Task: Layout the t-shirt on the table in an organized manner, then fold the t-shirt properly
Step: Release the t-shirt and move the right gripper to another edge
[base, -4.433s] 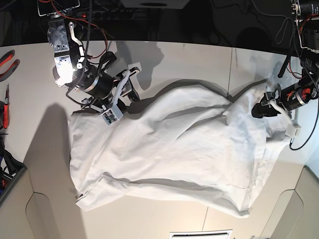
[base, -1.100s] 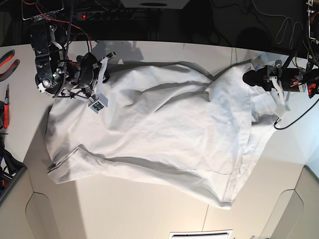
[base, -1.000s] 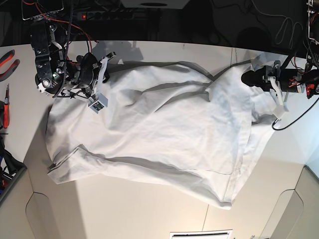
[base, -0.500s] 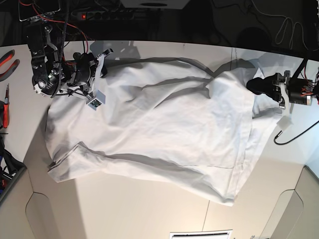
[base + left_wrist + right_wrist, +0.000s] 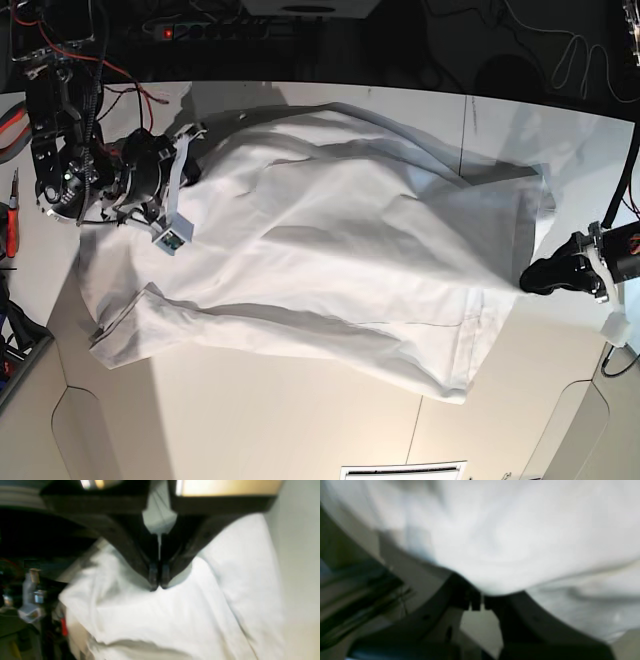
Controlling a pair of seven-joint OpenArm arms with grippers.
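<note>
t-shirt (image 5: 330,270) edges pinched, stretched wide

1. The t-shirt (image 5: 330,270) is plain white, soft and wrinkled, spread wide across the middle of the table (image 5: 250,430).
2. It lies mostly flat, with long creases running left to right.
3. Its near edge runs slanting, with a folded flap at the near left.
4. The table is matte off-white with thin dark seams, bare along its near side.
</note>
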